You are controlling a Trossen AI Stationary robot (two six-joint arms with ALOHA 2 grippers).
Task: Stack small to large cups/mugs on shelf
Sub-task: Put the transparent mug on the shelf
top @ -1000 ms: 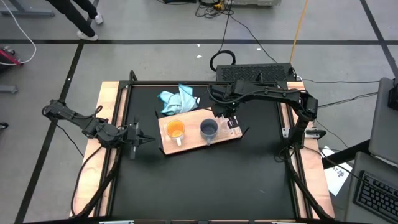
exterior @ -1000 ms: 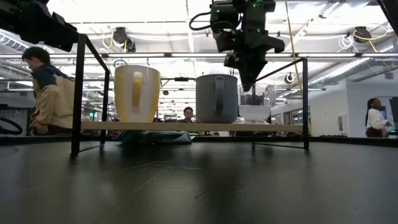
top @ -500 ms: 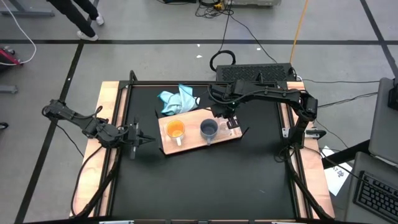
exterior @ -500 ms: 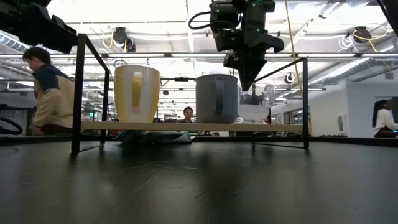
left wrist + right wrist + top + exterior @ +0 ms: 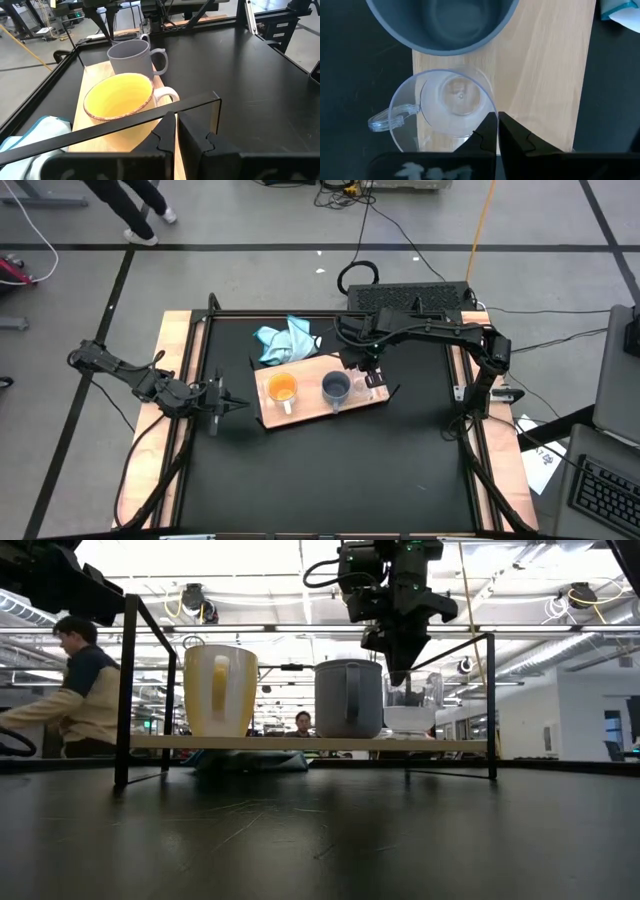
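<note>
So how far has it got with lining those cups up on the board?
It looks nearly done. The yellow mug, grey mug and glass cup all stand in a row on the shelf, largest to smallest. The right gripper, fingers shut, hangs just above the glass cup without holding it. The left gripper, also shut, waits at the shelf's far end. What seems left is pulling away.

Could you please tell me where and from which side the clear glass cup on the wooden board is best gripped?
Probably by its rim, from straight above. The small clear glass cup stands upright and open on the light-brown wooden board, close to the grey-blue mug. A finger could go inside the wall on the side away from that mug. The right hand hangs above it, fingers shut.
</note>
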